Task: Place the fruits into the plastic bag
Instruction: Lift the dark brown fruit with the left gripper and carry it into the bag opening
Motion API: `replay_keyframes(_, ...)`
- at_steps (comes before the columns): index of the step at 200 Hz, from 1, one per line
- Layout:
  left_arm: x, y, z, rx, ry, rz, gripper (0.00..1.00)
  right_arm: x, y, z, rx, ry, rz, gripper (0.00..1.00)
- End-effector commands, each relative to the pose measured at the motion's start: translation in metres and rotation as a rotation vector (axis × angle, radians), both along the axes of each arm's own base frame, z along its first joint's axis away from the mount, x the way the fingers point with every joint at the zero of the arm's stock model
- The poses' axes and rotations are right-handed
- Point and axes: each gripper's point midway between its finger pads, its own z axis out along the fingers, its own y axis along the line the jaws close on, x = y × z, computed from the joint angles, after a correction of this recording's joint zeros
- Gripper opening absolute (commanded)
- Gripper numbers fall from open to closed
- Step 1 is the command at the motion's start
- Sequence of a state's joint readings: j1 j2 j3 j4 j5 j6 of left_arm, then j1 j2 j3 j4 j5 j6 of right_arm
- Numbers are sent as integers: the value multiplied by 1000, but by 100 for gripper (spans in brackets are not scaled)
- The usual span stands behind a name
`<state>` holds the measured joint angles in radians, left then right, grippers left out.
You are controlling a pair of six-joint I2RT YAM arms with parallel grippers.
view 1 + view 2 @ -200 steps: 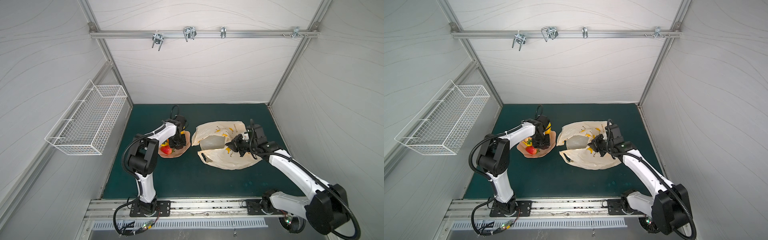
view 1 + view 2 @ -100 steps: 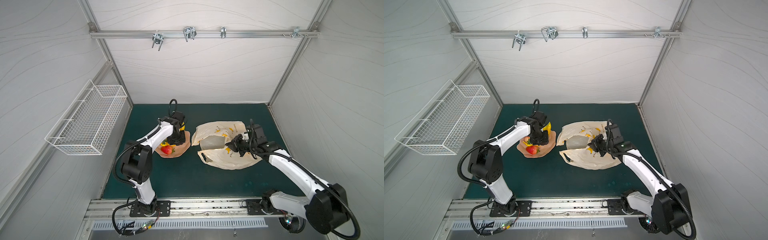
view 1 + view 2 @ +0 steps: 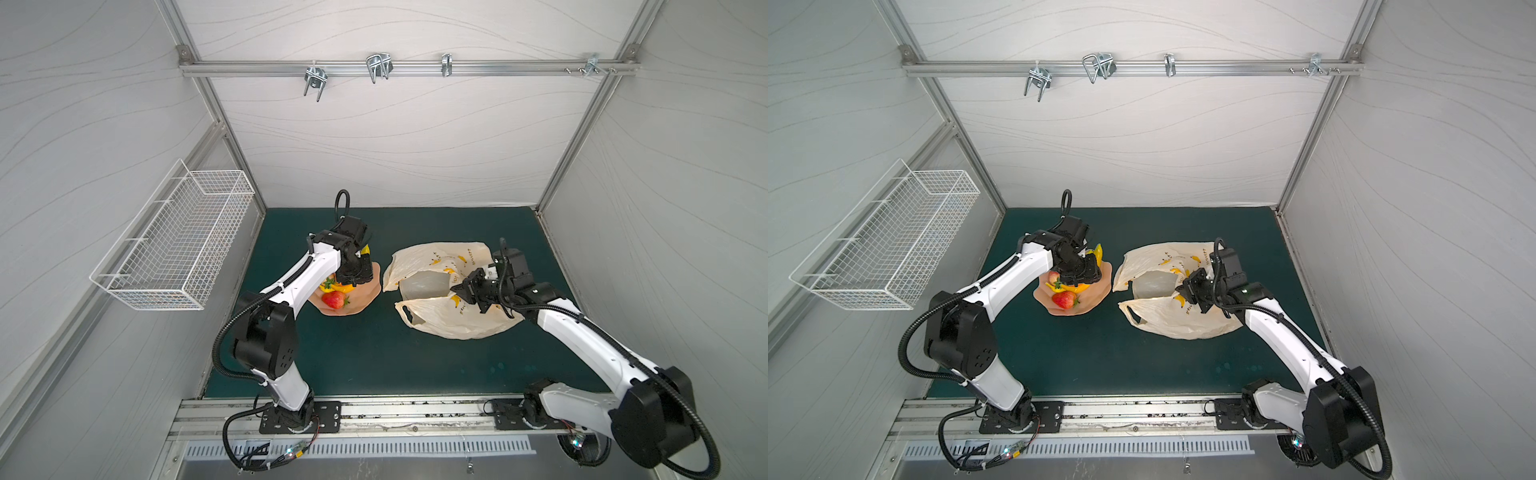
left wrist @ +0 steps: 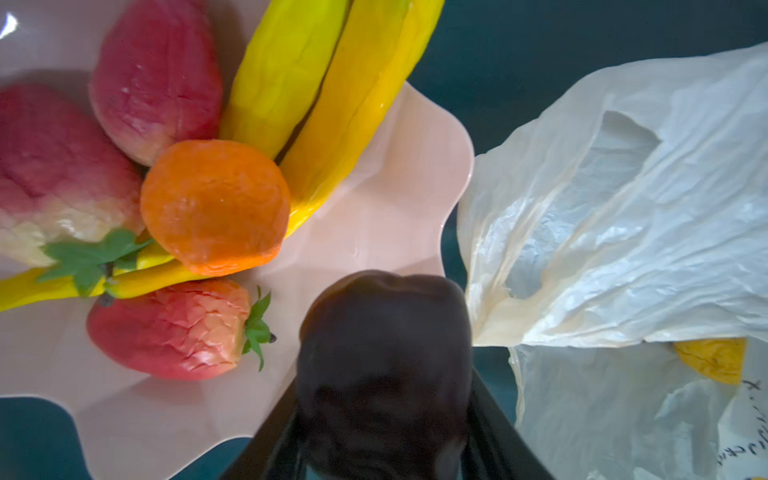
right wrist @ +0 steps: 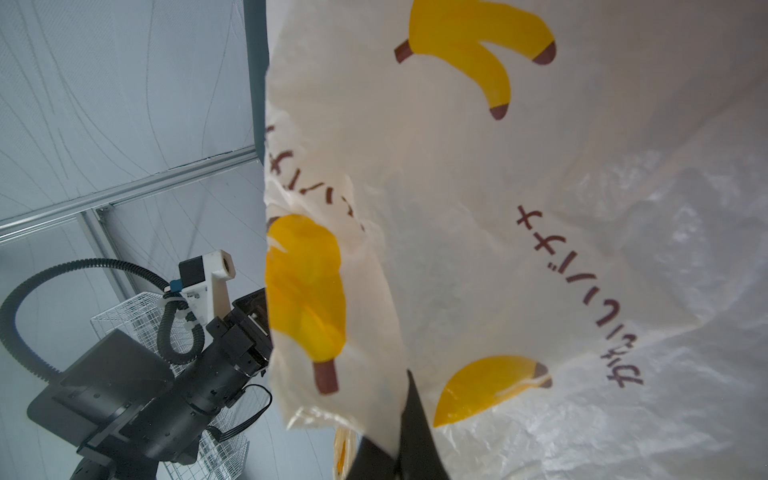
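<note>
My left gripper [image 4: 384, 415] is shut on the dark purple piece [image 4: 382, 332], held just above the near rim of the peach-pink dish [image 4: 374, 216]. On the dish lie bananas [image 4: 324, 95], an orange [image 4: 214, 208], a strawberry [image 4: 174, 328] and two other red fruits [image 4: 158, 75]. In both top views the left gripper [image 3: 353, 274] [image 3: 1079, 272] hangs over the dish [image 3: 368, 289] [image 3: 1100, 286], beside the strawberry [image 3: 333, 299] [image 3: 1065, 300]. The plastic bag [image 3: 449, 320] [image 3: 1175, 322] [image 5: 498, 208] lies to its right, mouth facing the dish. My right gripper [image 3: 459, 289] [image 3: 1185, 286] [image 5: 399, 440] is shut on the bag's upper edge, holding it up.
A white wire basket [image 3: 178, 245] [image 3: 892, 241] hangs on the left wall. A metal rail with hooks [image 3: 378, 68] crosses the back wall overhead. The dark green mat [image 3: 374, 353] runs from the dish and bag to the front rail.
The left arm has risen and drawn back a little over the dish, with the dark purple piece in its jaws. The right arm and the bag have not moved.
</note>
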<state>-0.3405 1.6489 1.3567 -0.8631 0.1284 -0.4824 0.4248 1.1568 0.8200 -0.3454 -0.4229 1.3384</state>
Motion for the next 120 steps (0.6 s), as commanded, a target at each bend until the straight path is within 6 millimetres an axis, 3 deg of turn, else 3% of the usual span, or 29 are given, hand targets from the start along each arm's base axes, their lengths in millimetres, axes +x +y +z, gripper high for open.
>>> replay_keyframes(1,0,-31,24,-202,-68,-70,35,8,1,12,13,-22,-14,0)
replay_keyframes(45,-11,-63,33,-431,-86,-140,30,9,1,12,12,-24,-16,0)
replay_keyframes(120,-11,-73,37,-512,-93,-136,25,10,3,12,23,-23,-17,0)
